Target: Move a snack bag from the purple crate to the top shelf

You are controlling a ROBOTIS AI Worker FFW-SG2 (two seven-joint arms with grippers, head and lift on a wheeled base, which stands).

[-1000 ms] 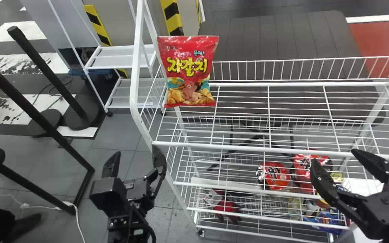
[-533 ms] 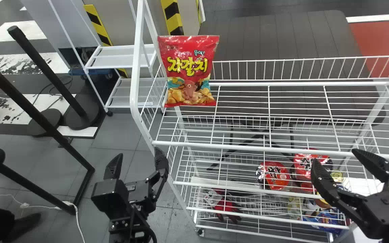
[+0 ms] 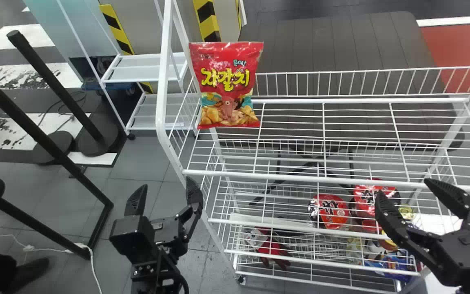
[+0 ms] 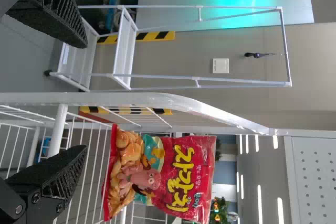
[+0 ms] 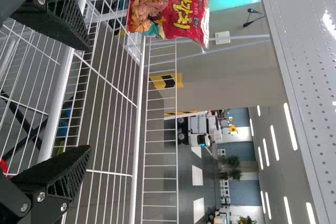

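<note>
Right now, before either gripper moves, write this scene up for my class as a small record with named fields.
Snack bag: red, shiny, yellow lettering; upright, left end of top shelf
Top shelf: white wire
Left gripper: black, open, empty, before the rack's left side
Right gripper: black, open, empty, before its right side
Below: red round packs
</note>
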